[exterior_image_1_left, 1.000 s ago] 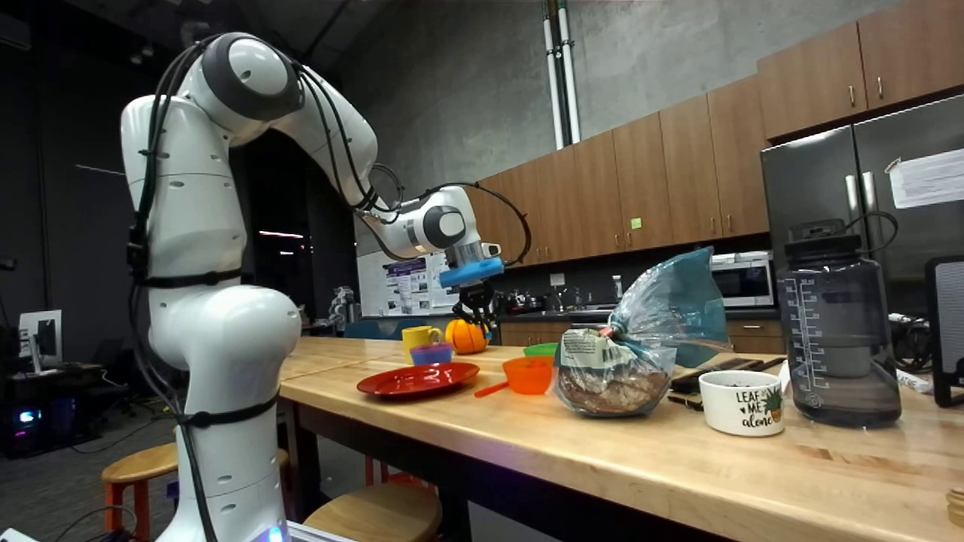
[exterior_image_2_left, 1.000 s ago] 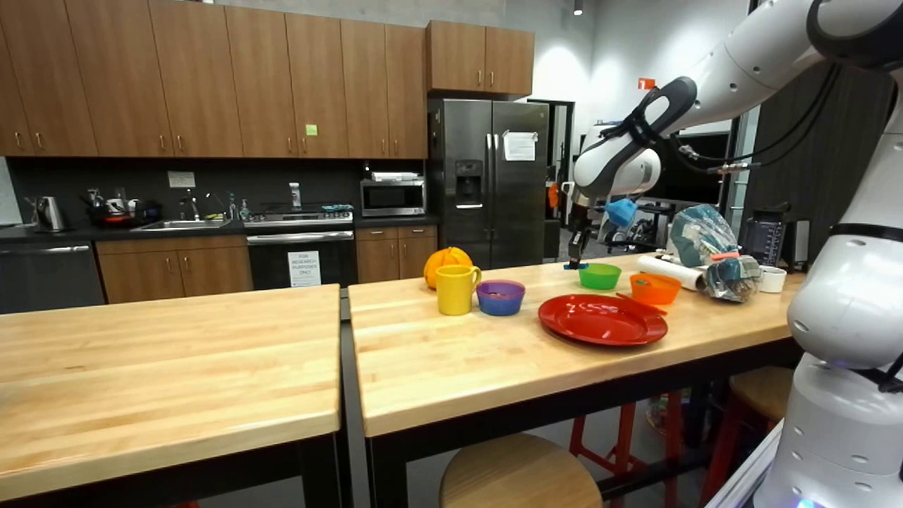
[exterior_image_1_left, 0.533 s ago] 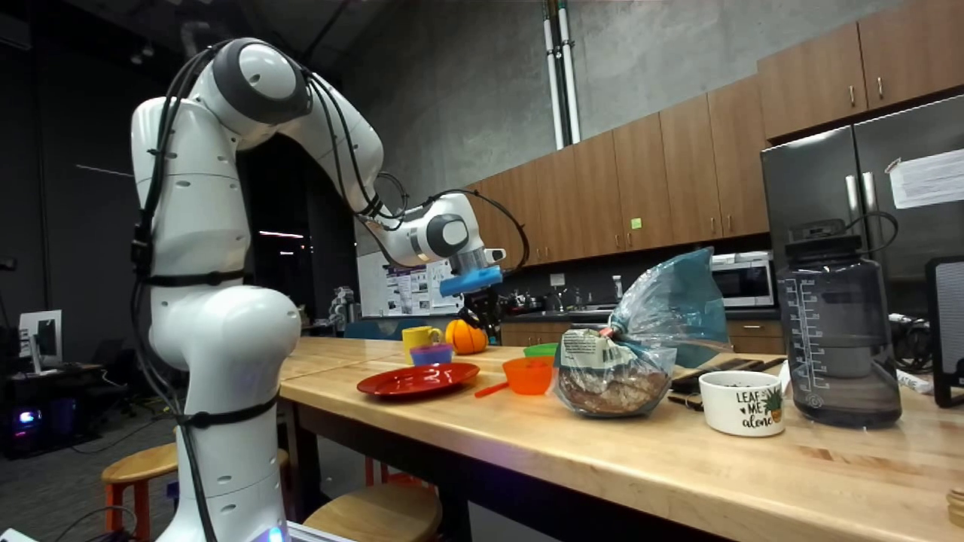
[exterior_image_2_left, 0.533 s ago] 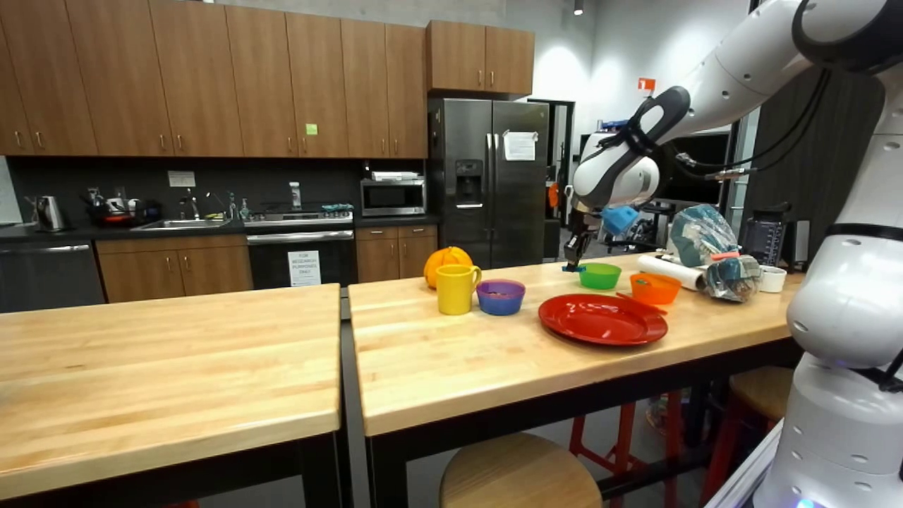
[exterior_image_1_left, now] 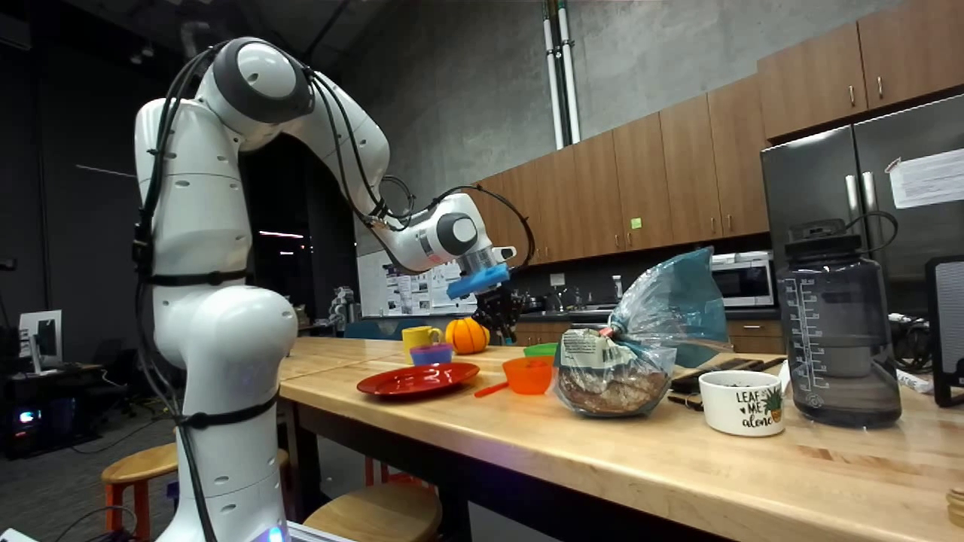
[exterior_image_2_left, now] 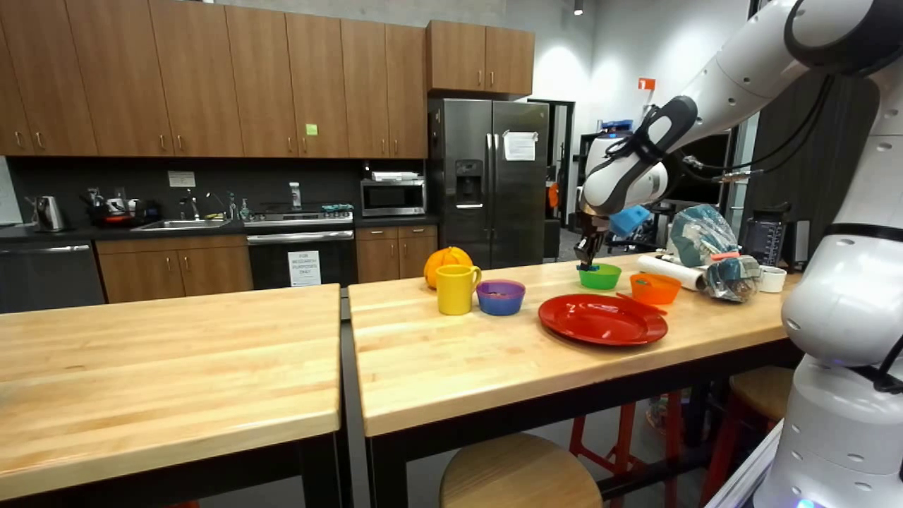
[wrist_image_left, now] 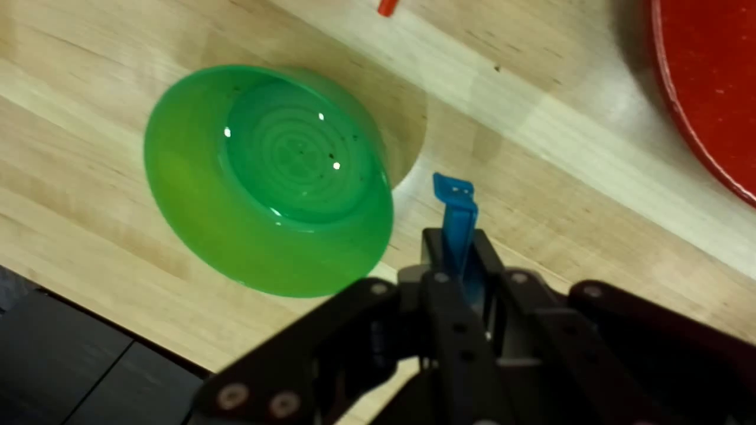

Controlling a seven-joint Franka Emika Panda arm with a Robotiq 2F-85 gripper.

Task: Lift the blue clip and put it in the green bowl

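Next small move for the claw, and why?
I'd probably shift the claw sideways, toward the left of the wrist view, before releasing. It grips the clip, but the clip's free end shows just right of the green bowl's rim there, so dropping now would likely miss.
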